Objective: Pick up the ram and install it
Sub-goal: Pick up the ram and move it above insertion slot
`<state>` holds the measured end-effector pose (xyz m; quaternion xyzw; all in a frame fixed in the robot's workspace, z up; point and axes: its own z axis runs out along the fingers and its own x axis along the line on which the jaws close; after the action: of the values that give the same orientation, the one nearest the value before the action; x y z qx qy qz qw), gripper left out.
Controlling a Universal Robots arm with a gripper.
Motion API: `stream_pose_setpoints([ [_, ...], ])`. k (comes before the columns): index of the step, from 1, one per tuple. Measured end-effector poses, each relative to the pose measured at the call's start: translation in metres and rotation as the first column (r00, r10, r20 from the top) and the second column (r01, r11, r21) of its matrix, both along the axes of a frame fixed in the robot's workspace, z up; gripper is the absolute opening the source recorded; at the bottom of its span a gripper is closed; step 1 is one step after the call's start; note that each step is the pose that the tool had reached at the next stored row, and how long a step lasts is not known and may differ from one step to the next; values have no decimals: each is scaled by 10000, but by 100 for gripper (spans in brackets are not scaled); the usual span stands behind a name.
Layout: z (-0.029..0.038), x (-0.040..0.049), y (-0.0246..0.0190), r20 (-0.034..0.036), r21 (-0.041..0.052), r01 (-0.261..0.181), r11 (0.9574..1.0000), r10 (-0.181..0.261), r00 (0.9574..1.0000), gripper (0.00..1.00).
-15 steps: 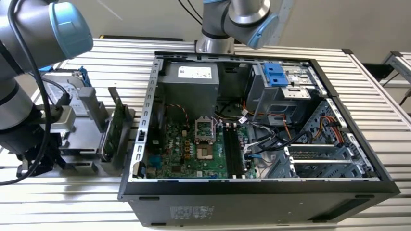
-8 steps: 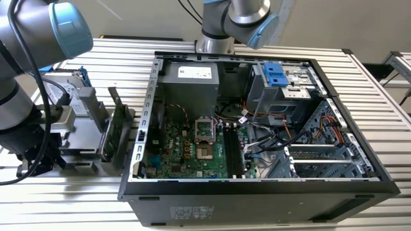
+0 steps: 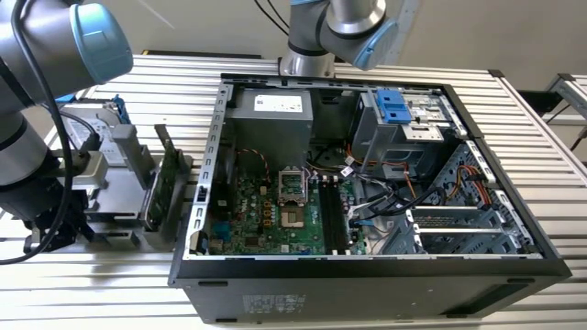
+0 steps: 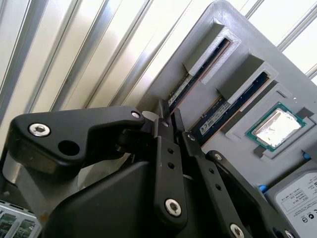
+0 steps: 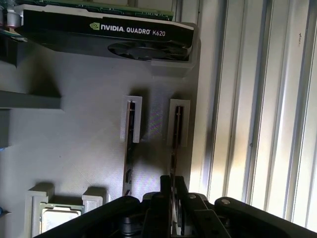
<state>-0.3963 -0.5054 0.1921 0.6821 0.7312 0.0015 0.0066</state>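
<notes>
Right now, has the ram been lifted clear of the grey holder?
No. In the first wrist view the ram stands in its slot in the grey holder, with the gripper around it.

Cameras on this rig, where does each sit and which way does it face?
Exterior view: stands off the robot, raised, looking down into the open computer case on the slatted table; the arm shows at the exterior view's left.
First wrist view: rides at the wrist, looking past the gripper at the grey holder and the ram.
Second wrist view: also at the wrist, at a different angle, gripper in front.
Shared: both wrist views show the gripper at the same ram in the holder.
</notes>
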Motion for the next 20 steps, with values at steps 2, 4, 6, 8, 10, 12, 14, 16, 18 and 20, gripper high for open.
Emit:
stream_pose_setpoints([
  [2, 0, 0, 0, 0, -1, 0, 10000, 0, 10000, 0],
  [4, -1, 0, 0, 0, 0, 0, 10000, 0, 10000, 0],
  [6, -1, 0, 0, 0, 0, 0, 10000, 0, 10000, 0],
  [8, -2, 0, 0, 0, 0, 0, 10000, 0, 10000, 0],
  [10, -1, 0, 0, 1, 1, 0, 10000, 0, 10000, 0],
  [12, 5, 1, 1, 7, 5, 1, 10000, -1, 10000, 0],
  [14, 19, 0, 0, 3, 1, 0, 10000, 0, 10000, 0],
  [16, 35, 0, 0, 2, -1, 0, 10000, 0, 10000, 0],
  [18, 52, 0, 0, 0, -2, 0, 10000, 0, 10000, 0],
  [20, 68, 0, 0, 1, -3, 0, 10000, 0, 10000, 0],
])
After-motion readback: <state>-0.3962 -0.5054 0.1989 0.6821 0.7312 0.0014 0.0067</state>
